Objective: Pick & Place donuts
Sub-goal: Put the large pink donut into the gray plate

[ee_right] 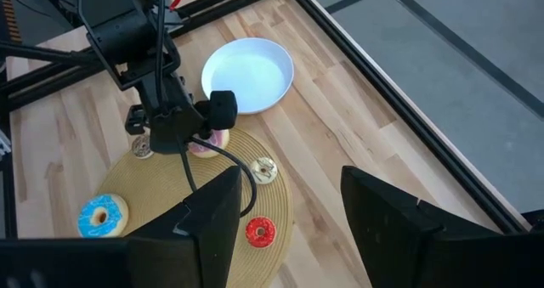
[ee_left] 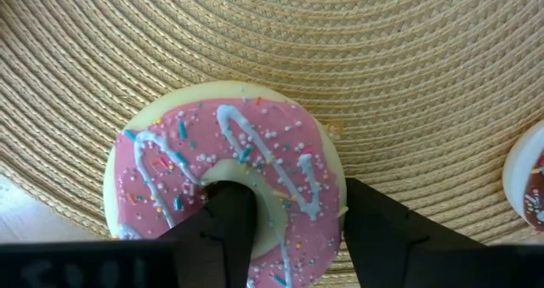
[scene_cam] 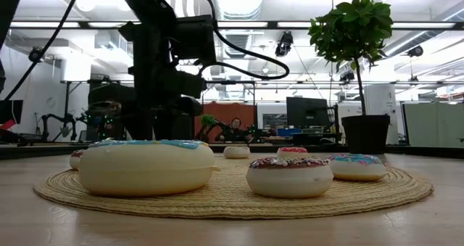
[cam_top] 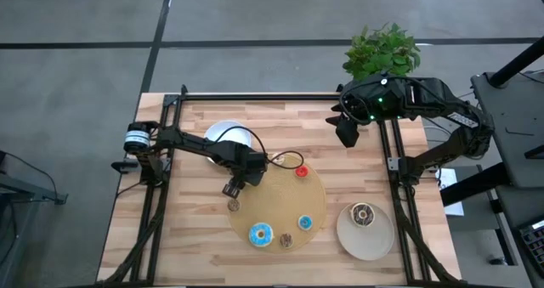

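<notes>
Pink donut [ee_left: 225, 173] in left wrist view: near side cut off by frame edge, hole partly covered by one finger [ee_left: 225, 228] of the left gripper [ee_left: 297, 228]. From above the arm hides it completely. Brown donut [ee_left: 529, 182] at mat [ee_left: 357, 59] edge: only a sliver, rest out of frame. Low view: left gripper lost behind the big blue donut [scene_cam: 147, 166]; far donuts small, but colours still readable. Right gripper [ee_right: 285, 216]: finger bases cut off at frame bottom. Person [scene_cam: 233, 128] in background blurred.
</notes>
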Motion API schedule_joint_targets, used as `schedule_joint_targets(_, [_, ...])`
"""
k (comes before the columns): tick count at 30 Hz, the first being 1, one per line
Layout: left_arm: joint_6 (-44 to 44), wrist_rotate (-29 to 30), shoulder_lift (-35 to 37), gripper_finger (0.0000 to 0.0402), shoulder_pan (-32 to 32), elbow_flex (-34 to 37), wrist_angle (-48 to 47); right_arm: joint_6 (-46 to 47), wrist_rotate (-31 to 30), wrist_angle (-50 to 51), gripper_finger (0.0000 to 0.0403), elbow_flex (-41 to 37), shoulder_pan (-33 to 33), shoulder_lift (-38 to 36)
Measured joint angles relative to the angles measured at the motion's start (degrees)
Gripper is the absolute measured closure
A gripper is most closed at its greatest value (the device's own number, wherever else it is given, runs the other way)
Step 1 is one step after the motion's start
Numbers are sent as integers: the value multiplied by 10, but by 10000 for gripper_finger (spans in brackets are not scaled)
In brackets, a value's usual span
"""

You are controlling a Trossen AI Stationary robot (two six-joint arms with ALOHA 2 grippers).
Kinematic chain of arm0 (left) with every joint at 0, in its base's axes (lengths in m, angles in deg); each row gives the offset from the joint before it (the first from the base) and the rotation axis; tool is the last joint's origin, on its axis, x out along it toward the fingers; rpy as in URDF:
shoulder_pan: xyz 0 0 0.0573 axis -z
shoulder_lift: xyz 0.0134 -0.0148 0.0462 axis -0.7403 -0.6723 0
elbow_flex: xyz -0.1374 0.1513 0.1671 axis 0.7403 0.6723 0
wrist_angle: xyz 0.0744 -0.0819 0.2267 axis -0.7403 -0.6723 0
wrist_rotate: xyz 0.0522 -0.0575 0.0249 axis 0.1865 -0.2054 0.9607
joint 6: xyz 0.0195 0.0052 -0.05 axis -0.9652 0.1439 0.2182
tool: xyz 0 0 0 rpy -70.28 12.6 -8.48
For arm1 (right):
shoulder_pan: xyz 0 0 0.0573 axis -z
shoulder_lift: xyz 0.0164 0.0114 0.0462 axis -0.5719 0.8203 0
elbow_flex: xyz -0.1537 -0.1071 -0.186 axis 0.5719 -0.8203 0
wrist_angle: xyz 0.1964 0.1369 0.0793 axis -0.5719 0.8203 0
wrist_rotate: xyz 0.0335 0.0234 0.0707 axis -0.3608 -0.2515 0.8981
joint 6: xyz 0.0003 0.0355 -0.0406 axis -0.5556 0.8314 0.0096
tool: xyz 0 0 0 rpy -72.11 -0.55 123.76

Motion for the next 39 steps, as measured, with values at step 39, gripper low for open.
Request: schedule_joint_targets(39, [-4,26,10,264,0,-280,-261,-35,0,0,209,0,0,0])
